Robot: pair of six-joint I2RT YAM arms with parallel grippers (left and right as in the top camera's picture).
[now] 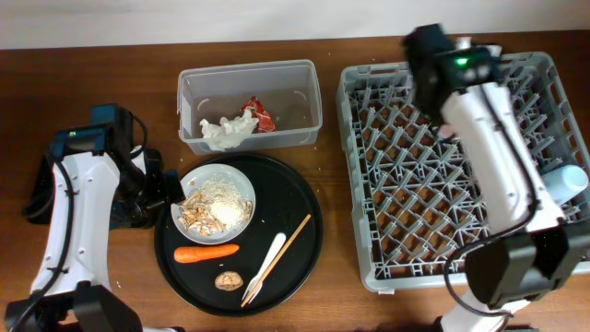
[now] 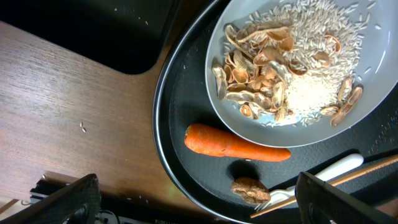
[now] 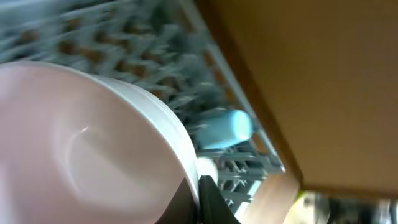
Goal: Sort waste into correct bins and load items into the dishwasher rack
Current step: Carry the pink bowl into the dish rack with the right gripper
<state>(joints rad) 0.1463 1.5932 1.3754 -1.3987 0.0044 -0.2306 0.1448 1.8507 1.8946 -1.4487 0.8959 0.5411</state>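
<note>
My right gripper (image 3: 200, 193) is shut on the rim of the pinkish-white bowl (image 3: 81, 149) over the grey dishwasher rack (image 1: 369, 267); overhead it (image 1: 426, 60) is at the rack's back middle. A light blue cup (image 1: 567, 180) lies in the rack. My left gripper (image 2: 205, 211) is open and empty over the round tray's left edge, beside the white plate (image 1: 241, 184) of beige scraps (image 1: 214, 205). Carrot (image 1: 206, 253), brown lump (image 1: 229, 280), fork (image 1: 267, 263) and chopsticks (image 1: 293, 235) lie on the round tray. Napkins (image 1: 226, 131) and the red wrapper (image 1: 259, 113) are in the clear tub (image 1: 189, 92).
The large round black tray (image 1: 304, 198) sits at front centre. The shallow black tray (image 2: 124, 31) lies left of it, mostly hidden under my left arm in the overhead view. My right arm crosses above the rack from the front right.
</note>
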